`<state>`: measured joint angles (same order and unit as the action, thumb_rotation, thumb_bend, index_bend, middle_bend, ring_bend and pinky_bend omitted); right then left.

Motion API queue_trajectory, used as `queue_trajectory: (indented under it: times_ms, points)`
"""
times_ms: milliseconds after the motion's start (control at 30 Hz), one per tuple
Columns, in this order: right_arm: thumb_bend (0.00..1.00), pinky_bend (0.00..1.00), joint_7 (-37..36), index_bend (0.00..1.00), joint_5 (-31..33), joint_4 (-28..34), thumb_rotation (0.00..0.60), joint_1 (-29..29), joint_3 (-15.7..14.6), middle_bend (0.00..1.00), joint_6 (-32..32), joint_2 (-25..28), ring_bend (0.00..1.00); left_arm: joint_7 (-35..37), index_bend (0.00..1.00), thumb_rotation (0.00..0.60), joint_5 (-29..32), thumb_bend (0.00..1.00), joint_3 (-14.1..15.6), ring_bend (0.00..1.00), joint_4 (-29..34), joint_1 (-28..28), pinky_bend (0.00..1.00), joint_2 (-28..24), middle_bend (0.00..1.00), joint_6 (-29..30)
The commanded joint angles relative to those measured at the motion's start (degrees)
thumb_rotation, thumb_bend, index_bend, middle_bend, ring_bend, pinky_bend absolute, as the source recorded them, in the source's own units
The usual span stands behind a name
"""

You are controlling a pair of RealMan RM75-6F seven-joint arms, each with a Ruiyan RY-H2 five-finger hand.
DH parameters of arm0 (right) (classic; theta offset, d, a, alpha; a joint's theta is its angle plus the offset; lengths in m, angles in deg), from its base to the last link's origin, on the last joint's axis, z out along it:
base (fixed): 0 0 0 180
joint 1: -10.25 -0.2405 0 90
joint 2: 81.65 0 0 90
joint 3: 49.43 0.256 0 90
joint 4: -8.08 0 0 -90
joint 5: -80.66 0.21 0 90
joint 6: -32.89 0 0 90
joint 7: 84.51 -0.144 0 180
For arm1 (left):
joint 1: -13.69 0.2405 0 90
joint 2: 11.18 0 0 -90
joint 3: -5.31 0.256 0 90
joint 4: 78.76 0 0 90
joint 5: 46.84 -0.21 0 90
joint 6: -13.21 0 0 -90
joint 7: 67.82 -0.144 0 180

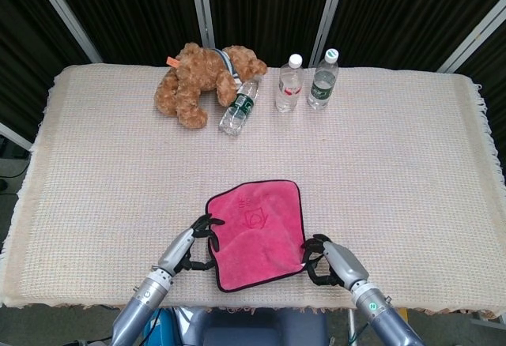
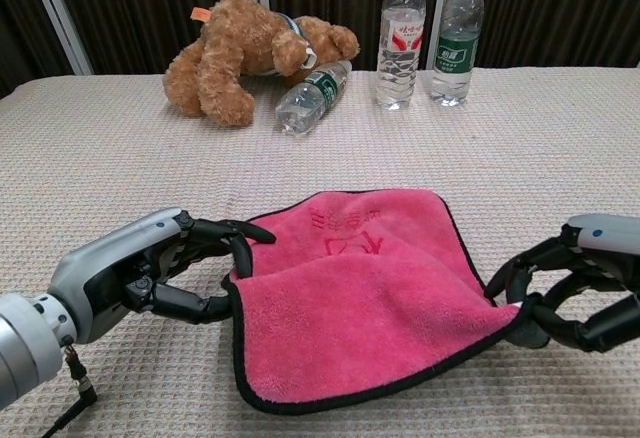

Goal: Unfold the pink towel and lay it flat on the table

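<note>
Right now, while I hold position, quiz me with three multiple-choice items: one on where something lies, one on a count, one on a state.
1. Where does the tipped-over bottle lie?
A. against the teddy bear
B. on the pink towel
C. at the table's right edge

2. How many bottles stand upright at the back?
A. one
B. two
C. four

3. How is the towel held?
A. only by the left hand
B. by neither hand
C. the left hand grips the left edge and the right hand the near right corner

Key: 1 A, it rests beside the bear's paw. 2 B, the red-label bottle and the green-label bottle stand side by side. 3 C, fingers close on the left edge and the near right corner, lifting them.
</note>
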<state>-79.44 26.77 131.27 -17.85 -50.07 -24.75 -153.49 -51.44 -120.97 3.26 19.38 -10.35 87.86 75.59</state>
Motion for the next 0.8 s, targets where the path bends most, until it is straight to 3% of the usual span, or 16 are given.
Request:
queue_trajectory:
  times_ms: [33, 200, 433, 633, 800]
  points:
    - [0.53, 0.24, 0.2, 0.66, 0.2, 0.1, 0.600, 0.1, -0.2, 0.27, 0.1, -0.3, 0.09, 0.4, 0.58, 0.600, -0.3, 0.40, 0.2, 0.00, 0.0, 0.0, 0.00, -0.3, 0.17, -0.6]
    - [0.53, 0.21, 0.7, 0.62, 0.1, 0.0, 0.600, 0.3, -0.5, 0.27, 0.0, -0.7, 0.07, 0.8, 0.57, 0.600, -0.5, 0.40, 0.5, 0.00, -0.1, -0.2, 0.00, -1.0, 0.17, -1.9]
    - [0.52, 0.09, 1.3, 0.23, 0.1, 0.0, 0.600, 0.2, -1.2, 0.11, 0.8, -0.5, 0.00, 1.8, 0.50, 0.600, -1.2, 0.35, 0.8, 0.00, -0.2, -0.6, 0.00, -2.0, 0.14, -3.6]
    - [0.44, 0.04, 1.5, 0.02, -0.2, 0.3, 0.600, 0.2, -1.6, 0.01, 1.6, 0.0, 0.00, 2.2, 0.44, 0.600, -1.6, 0.30, 0.7, 0.00, -0.2, -0.9, 0.00, -2.7, 0.11, -4.3]
    - [0.38, 0.01, 1.7, 0.00, -0.5, 0.9, 0.600, 0.0, -2.0, 0.00, 2.3, 0.9, 0.00, 2.9, 0.35, 0.600, -2.1, 0.20, 0.6, 0.00, 0.0, -1.3, 0.00, -3.7, 0.07, -5.2]
